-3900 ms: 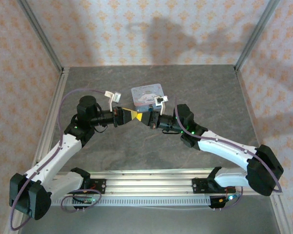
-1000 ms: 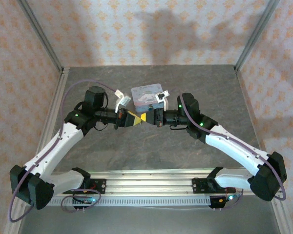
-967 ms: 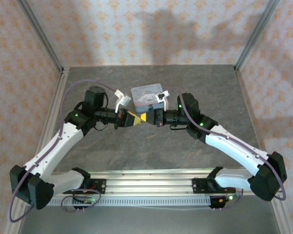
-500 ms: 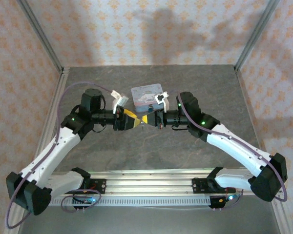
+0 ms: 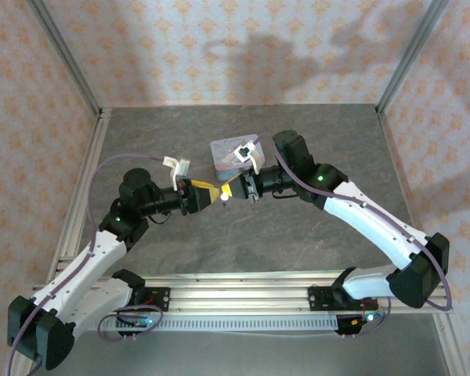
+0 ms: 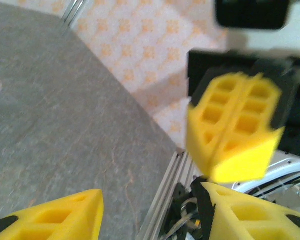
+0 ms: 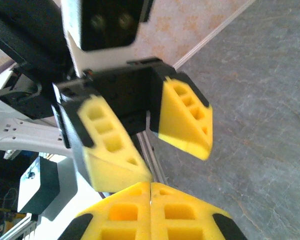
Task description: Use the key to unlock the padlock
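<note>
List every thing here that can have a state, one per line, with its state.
left gripper: open, fingers apart, nothing between them.
right gripper: shut, fingers pressed together, tip to tip with the left gripper above the table.
tin: lid closed, lying flat on the table, behind the two grippers.

Tally of what's in view:
- Arms: two, left arm and right arm.
- Yellow fingers: four in all, two as the left fingers and two as the right fingers.
- Tin: one, light blue, just behind the right fingers.
- Desk: one, grey, beneath both sets of fingers.
- Rail: one, aluminium, well nearer than the fingers, by the arm bases.
- Cables: two, purple, one per arm.
</note>
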You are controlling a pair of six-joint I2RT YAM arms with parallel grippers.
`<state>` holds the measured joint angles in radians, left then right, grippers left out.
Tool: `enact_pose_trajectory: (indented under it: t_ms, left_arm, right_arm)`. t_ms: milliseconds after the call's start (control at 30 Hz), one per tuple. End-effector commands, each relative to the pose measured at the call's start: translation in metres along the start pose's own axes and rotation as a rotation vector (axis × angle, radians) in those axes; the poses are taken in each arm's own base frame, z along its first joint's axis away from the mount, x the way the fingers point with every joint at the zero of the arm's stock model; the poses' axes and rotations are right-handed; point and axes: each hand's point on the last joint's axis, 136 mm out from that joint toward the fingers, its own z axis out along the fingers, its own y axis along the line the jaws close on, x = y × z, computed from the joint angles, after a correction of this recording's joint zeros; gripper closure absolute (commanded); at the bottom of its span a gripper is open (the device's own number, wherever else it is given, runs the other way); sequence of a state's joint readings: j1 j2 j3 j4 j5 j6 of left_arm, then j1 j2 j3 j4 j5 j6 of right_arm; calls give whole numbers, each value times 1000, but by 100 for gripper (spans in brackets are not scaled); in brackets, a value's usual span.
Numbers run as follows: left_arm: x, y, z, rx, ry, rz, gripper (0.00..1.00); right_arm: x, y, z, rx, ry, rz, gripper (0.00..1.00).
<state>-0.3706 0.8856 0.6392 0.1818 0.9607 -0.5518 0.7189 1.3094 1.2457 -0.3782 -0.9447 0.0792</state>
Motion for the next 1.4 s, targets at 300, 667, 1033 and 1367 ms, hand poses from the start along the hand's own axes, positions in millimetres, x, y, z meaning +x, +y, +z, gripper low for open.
enact_pose_trajectory:
  t_ms: [300,667,1033,1367]
  left_arm:
    - [-13,-30,2,116,-40,46,52]
    - [8,-21,3,110,-9,10,50]
    - [11,-33,6,161,11,28,55]
    - [16,-33,8,158,37,35,74]
  right_arm:
    - [-10,5,2,-45,-42,-37,100]
    - [-13,3,-1,-29,-59,-49,100]
    - [-16,3,0,-38,-84,-39,100]
    - [-17,2,-2,-29,-96,-42,100]
